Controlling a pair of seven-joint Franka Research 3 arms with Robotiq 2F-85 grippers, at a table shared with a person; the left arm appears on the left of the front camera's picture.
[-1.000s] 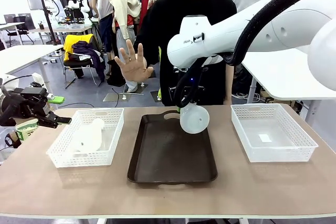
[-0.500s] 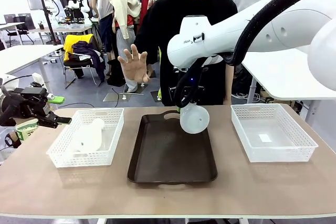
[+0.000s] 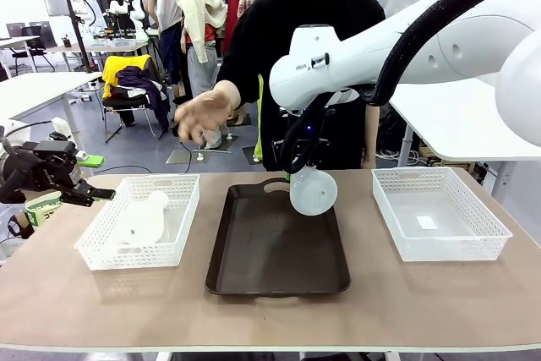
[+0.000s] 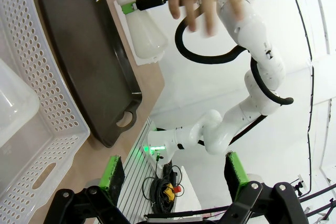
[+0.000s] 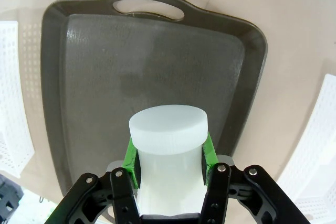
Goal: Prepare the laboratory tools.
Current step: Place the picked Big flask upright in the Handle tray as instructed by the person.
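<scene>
One frosted-white flask (image 3: 313,190) hangs tilted over the dark brown tray (image 3: 254,268), its round base turned toward the front camera. My right gripper (image 5: 168,153) is shut on it, green pads pressed to both sides of the flask (image 5: 167,137). A second flask (image 3: 144,219) lies on its side in the left white basket (image 3: 106,255). Left of that basket, off the table's edge, my left gripper (image 3: 68,185) stands open and empty. Its own view has the left gripper (image 4: 173,174) with pads wide apart, the lying flask (image 4: 16,114) and the held flask (image 4: 147,30).
A person in black stands at the far side with one hand (image 3: 201,114) held out between the left basket and the tray. An empty white basket (image 3: 486,238) sits on the right. The tray (image 5: 100,72) lies bare below the held flask.
The person's raised open palm has dropped and turned downward. Both arms and the held flask have stayed still.
</scene>
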